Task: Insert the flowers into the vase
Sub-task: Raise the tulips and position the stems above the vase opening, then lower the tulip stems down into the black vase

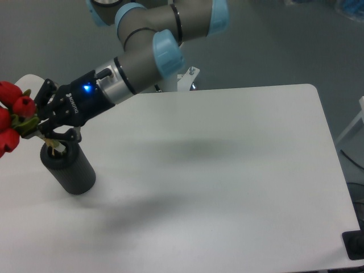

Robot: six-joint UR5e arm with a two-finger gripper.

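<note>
A UR5e arm is reaching in from the far side toward the left edge of a white surface [227, 170], its end effector [41, 126] clamped on the stems of the flowers [11, 116] — a bunch of red tulip buds that is hanging out past the left border of the view. The fingers are drawn in close around the green stems, with pale stem ends poking out below them, directly over the round mouth of the vase [68, 168].

The vase, a matte black cylinder, is standing upright on the surface at the near left, just beneath and slightly to the right of the end effector. The bunch is lying nearly level, its long axis running left to right: buds to the left, cut ends to the right and down, at the vase's mouth. By that reading, the coming move is turning on one relation — the stems are needing to swing upright so the cut ends drop straight into the opening below.

Much is going unseen. Several buds are being cut off by the frame's left edge, and the dark end effector is blending into the dark vase rim, so whether the stem tips are already inside the mouth or only above it cannot be told.
</note>
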